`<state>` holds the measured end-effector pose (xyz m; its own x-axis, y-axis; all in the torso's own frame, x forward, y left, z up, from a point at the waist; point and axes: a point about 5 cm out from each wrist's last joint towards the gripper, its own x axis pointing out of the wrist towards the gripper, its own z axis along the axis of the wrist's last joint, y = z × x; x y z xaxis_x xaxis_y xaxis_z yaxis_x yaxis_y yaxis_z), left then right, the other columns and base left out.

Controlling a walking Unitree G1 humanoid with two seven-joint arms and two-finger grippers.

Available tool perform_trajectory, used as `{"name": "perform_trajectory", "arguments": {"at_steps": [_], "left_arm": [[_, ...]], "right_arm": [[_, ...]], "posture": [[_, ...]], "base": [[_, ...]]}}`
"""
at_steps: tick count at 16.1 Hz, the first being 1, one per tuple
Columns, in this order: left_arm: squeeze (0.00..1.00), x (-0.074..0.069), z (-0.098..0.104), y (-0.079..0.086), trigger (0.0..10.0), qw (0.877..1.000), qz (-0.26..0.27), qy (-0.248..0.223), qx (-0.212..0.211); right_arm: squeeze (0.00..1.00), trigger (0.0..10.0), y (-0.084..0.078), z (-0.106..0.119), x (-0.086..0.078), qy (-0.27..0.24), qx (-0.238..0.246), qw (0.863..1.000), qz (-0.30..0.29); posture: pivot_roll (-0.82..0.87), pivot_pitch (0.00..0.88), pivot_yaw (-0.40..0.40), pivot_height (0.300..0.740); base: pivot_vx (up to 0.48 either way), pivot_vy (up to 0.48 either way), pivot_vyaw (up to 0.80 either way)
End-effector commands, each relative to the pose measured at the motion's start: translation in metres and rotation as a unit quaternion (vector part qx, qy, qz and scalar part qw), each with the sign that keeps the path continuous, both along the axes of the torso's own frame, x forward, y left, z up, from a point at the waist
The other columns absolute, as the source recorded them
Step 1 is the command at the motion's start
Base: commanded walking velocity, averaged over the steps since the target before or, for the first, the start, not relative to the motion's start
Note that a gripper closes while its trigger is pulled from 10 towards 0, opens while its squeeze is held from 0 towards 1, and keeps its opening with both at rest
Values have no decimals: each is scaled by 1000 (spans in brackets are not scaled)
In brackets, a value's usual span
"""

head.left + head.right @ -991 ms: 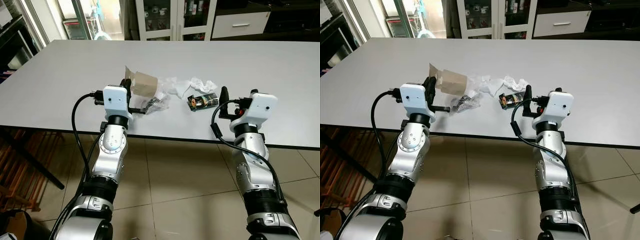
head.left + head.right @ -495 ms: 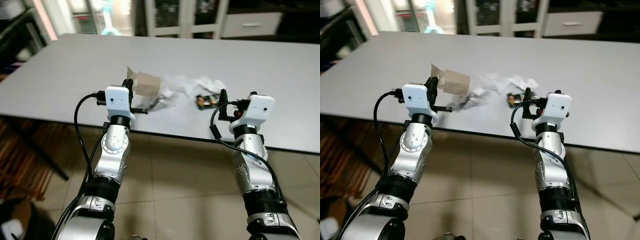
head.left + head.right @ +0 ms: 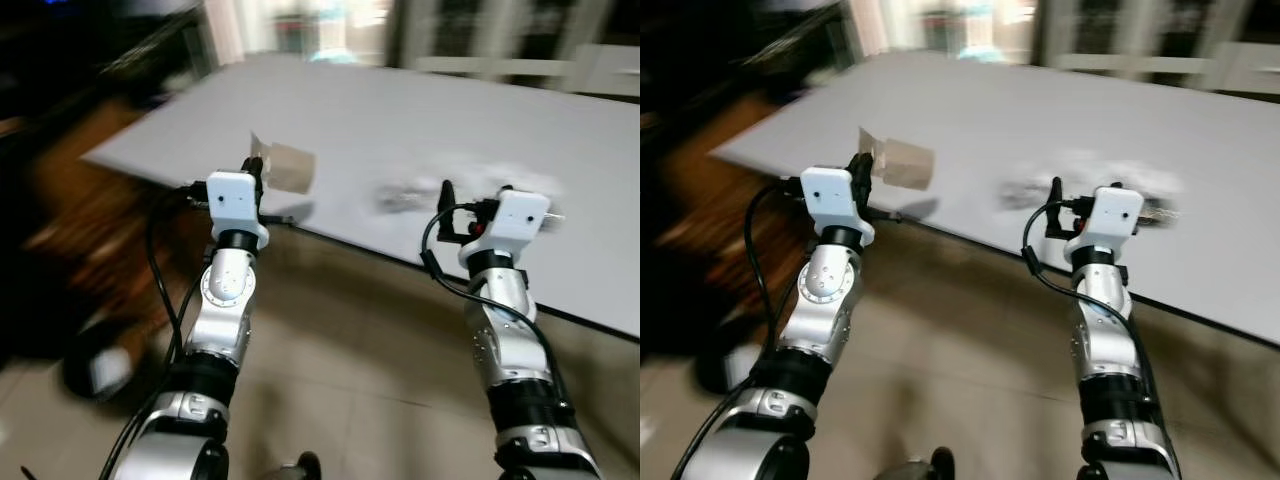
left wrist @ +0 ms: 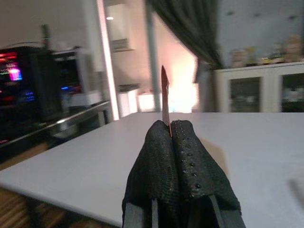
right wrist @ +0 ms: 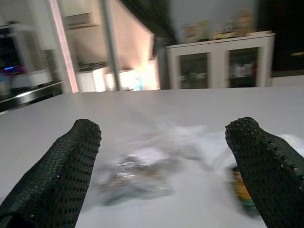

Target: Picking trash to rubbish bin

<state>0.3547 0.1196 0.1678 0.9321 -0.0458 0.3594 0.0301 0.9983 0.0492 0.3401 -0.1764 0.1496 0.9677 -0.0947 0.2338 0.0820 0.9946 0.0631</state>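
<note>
A brown paper scrap (image 3: pixel 284 167) is pinched in the left claw (image 3: pixel 256 172), held above the near corner of the white tabletop (image 3: pixel 400 120). The left wrist view shows it edge-on, a thin sliver (image 4: pixel 165 99) between fingers (image 4: pixel 185 161) pressed together. Blurred crumpled wrappers (image 5: pixel 142 171) lie on the tabletop ahead of the right claw (image 5: pixel 164 166), its fingers spread wide and holding nothing. A tiled floor (image 3: pixel 340 340) lies below. White glass-door cabinets (image 5: pixel 218 64) stand behind. Both arms reach forward at table height.

Left tool (image 4: pixel 171 137) above the table, fingers pressed together; right tool (image 5: pixel 164 152) above the table, spread.
</note>
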Motion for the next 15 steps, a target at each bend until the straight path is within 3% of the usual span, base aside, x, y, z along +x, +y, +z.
{"name": "perform_trajectory", "arguments": {"at_steps": [1, 15], "left_arm": [[0, 1, 5, -1, 10000, 1000, 1, -7, 2], [0, 0, 3, -3, 10000, 1000, -3, -2, 4]], "right_arm": [[0, 10000, 3, 2, 1, -2, -1, 1000, 5], [0, 10000, 6, -4, -1, 13, -3, 1000, 17]], "posture": [[-110, 52, 77, 740], [-109, 62, 78, 740]], "base": [[0, 0, 800], [0, 0, 800]]}}
